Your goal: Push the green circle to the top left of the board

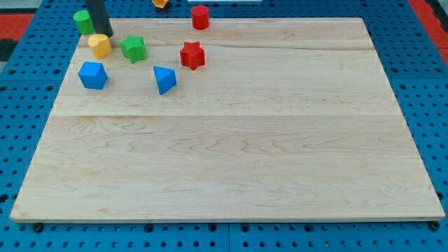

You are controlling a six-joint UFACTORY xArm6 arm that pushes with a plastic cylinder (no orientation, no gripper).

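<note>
The green circle stands at the board's top left corner, right at the wooden edge. My tip is the lower end of the dark rod, just right of the green circle and touching or nearly touching it. The tip sits right above the yellow block. A green star lies to the right of the yellow block.
A blue cube and a blue triangular block lie below. A red star and a red cylinder sit further right. An orange block shows at the view's top edge. The wooden board lies on a blue pegboard.
</note>
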